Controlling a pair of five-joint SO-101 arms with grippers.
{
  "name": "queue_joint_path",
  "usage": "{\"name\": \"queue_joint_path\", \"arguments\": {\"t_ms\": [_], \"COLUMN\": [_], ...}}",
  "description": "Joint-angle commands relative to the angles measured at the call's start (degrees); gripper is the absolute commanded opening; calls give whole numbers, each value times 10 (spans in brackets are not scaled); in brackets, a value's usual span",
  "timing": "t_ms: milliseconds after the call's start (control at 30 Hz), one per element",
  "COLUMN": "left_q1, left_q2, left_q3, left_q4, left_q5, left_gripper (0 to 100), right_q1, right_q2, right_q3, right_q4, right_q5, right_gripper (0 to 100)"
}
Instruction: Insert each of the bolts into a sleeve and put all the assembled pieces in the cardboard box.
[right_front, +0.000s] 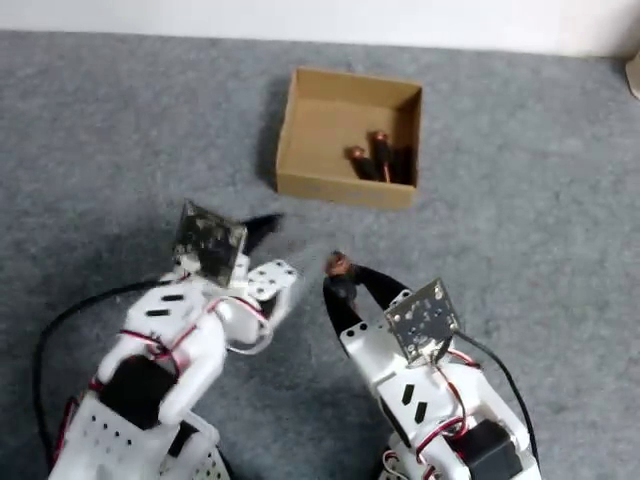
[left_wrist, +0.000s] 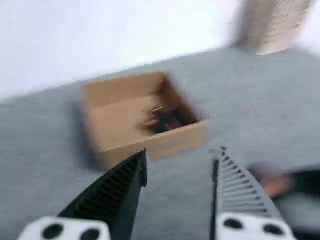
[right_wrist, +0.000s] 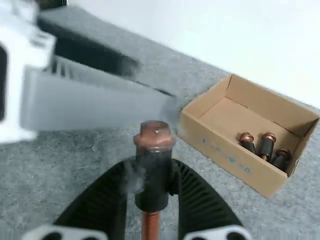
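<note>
The right claw (right_wrist: 150, 172) is clamped on an assembled bolt-and-sleeve piece (right_wrist: 155, 142), upright above the worktop (right_front: 520, 200) near the cardboard box (right_front: 345, 190), probably to join three pieces (right_wrist: 262, 145) already inside; the left claw (left_wrist: 180, 160) stands apart and empty

Left gripper (left_wrist: 181, 152) hangs close beside right gripper (right_front: 340, 278), before cardboard box (right_front: 345, 188).

Box (right_front: 340, 188): open cardboard, upright.
Assemblies (right_wrist: 265, 146), three: copper bolts in black sleeves, inside box against one wall.
Fourth assembly (right_wrist: 153, 175): upright, clamped in right gripper (right_front: 342, 278).
</note>
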Motion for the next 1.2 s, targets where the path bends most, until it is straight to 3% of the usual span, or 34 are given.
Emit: {"name": "queue_joint_path", "arguments": {"t_ms": [0, 133, 233, 300, 500, 567, 633, 733, 867, 933, 1033, 1167], "left_q1": [-116, -191, -214, -218, -211, -205, -207, -235, -324, -368, -416, -419], "left_q2": [-1, -1, -2, -2, 1, 0, 0, 0, 0, 3, 5, 6], "left_q3": [19, 22, 44, 73, 222, 255, 262, 253, 206, 147, 29, -80], "left_q4": [-74, -212, -330, -416, -763, -838, -856, -841, -731, -594, -316, 5], "left_q5": [-258, -471, -631, -702, -708, -708, -705, -677, -511, -433, -300, -202], "left_gripper": [106, 2, 12, 9, 7, 7, 7, 7, 7, 7, 8, 8], "right_q1": [7, 6, 7, 6, 7, 6, 8, 8, 13, 32, 54, 65], "right_q2": [-7, -7, -7, -7, -3, -2, -1, 0, 70, 157, 313, 515], "right_q3": [2, 4, 3, 4, 34, 56, 68, 66, 3, -61, -195, -414], "right_q4": [-8, -9, -9, -9, -46, -73, -94, -107, -104, -104, -96, -22], "right_q5": [-4, -4, -4, -4, 12, 30, 33, 33, 34, 33, 33, 34], "right_gripper": [6, 6, 6, 6, 6, 6, 5, 5, 5, 5, 5, 5]}}
